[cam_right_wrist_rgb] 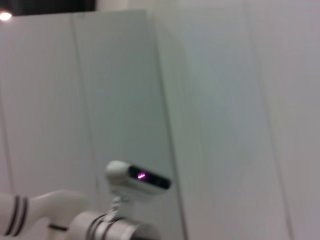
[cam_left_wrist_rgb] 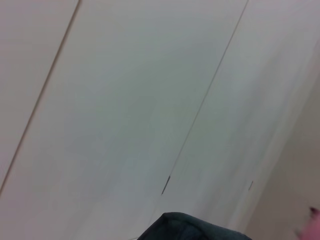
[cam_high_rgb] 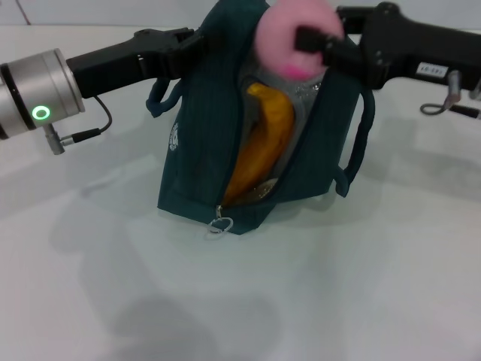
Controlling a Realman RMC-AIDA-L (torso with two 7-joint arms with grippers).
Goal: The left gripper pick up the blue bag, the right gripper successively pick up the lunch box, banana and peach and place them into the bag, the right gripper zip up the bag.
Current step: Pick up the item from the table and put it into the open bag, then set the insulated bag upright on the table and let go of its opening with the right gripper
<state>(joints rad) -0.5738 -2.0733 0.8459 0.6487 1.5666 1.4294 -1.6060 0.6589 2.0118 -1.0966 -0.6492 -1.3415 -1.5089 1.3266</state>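
1. The blue bag (cam_high_rgb: 203,143) stands on the white surface (cam_high_rgb: 361,286), mouth gaping upward, and everything else here is best placed against it.
2. The left tool (cam_high_rgb: 192,47) reaches in from the bag's left and grips its upper rim, its fingers pinching the fabric so the opening stays up.
3. Inside the bag the banana (cam_high_rgb: 263,143) already lies lengthwise against the foil lining; I cannot make out the lunch box under it.
4. Just above the bag's mouth the right tool (cam_high_rgb: 312,41) holds the peach (cam_high_rgb: 289,37), its fingers clamped on the round pink fruit.
5. To do this step well, I'd say the peach should come straight down over the gap beside the banana, not over the rim, because a round fruit dropped on the edge would likely roll off.
6. The release looks safest low inside the bag, with the left tool keeping the rim taut.
7. The zipper pull (cam_high_rgb: 219,225) rests at the bag's near bottom corner, unzipped, so closing remains.
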